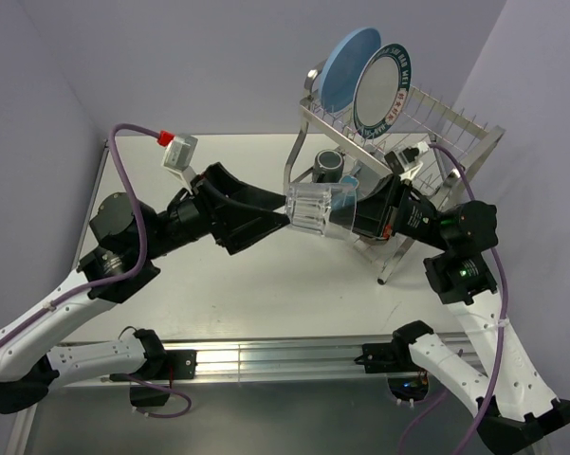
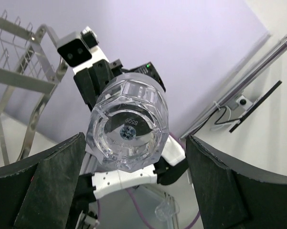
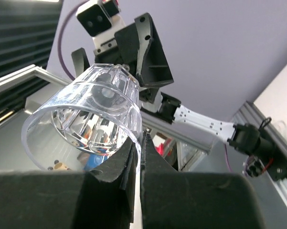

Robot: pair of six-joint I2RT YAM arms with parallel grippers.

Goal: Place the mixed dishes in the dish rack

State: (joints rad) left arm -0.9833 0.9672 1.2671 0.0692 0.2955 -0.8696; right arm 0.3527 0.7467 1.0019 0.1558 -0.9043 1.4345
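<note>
The clear glass (image 1: 321,210) hangs on its side in mid-air between my two grippers, in front of the dish rack (image 1: 427,123). My right gripper (image 1: 357,220) is shut on the glass's rim, one finger inside and one outside, as the right wrist view (image 3: 139,143) shows with the glass (image 3: 83,121). My left gripper (image 1: 277,220) is open, its fingers spread wide just short of the glass's base (image 2: 128,126). The light-blue plate (image 1: 349,68) and the white plate with the teal rim (image 1: 384,90) stand in the rack's top tier. A dark mug (image 1: 329,163) sits on the lower tier.
The rack's slanted legs (image 1: 391,265) stand on the white table (image 1: 228,294) right beside my right arm. The rack's frame (image 2: 33,81) shows at the left of the left wrist view. Purple cables loop over both arms.
</note>
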